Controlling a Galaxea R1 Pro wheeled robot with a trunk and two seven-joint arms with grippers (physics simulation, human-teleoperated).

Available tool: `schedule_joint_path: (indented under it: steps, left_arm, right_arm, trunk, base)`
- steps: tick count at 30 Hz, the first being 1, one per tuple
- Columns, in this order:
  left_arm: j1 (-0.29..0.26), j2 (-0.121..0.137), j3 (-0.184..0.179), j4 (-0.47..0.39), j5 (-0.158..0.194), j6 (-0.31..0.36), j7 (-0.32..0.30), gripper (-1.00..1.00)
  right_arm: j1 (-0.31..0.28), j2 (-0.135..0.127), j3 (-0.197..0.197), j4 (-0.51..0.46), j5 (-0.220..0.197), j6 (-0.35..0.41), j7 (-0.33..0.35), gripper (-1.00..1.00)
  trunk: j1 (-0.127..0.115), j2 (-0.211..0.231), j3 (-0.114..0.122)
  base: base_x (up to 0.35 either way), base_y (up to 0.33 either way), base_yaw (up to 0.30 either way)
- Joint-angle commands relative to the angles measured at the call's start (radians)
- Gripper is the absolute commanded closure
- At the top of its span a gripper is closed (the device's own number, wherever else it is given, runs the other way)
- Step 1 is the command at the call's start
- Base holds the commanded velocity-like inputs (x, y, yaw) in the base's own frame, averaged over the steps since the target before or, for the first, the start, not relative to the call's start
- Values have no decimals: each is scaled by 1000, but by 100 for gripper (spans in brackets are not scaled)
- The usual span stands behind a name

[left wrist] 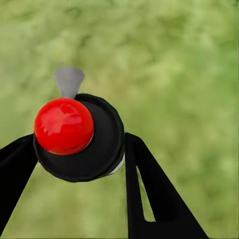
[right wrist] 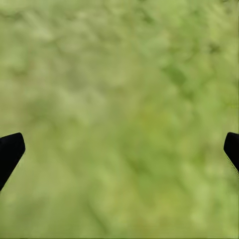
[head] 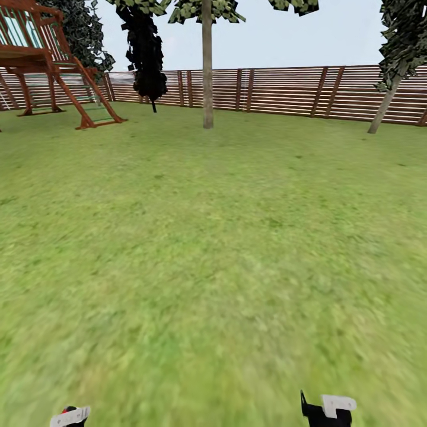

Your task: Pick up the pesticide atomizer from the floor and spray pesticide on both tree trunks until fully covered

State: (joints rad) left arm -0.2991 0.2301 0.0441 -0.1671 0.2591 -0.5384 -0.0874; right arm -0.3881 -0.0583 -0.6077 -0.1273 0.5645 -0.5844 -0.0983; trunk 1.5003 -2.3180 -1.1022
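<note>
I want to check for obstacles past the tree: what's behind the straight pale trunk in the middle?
Behind the straight pale trunk, the brown slatted wooden fence runs across, with sky above. The trunk hides a narrow strip of fence.

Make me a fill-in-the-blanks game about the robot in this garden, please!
1. The left gripper is shut on an atomizer that has a round ____ top.
2. The right gripper holds ____; its fingers are spread wide over the grass.
3. Ahead of the robot, a tree with a straight pale trunk stands in front of a brown slatted ____.
4. At the far left of the lawn stands a wooden ____ frame.

Missing words: red; nothing; fence; play
</note>
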Motion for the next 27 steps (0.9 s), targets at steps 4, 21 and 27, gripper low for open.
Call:
schedule_joint_path:
  steps: [4, 21, 27]
  left_arm:
    - [0, 0, 0, 0, 0, 0, 0, 100]
    - [0, 0, 0, 0, 0, 0, 0, 100]
    - [0, 0, 0, 0, 0, 0, 0, 100]
  right_arm:
    - [0, 0, 0, 0, 0, 0, 0, -100]
    - [0, 0, 0, 0, 0, -1, 0, -100]
    - [0, 0, 0, 0, 0, 0, -1, -100]
  trunk:
    - [0, 0, 0]
    - [0, 0, 0]
    - [0, 0, 0]
  base:
    - [343, 0, 0]
    - [343, 0, 0]
    - [343, 0, 0]
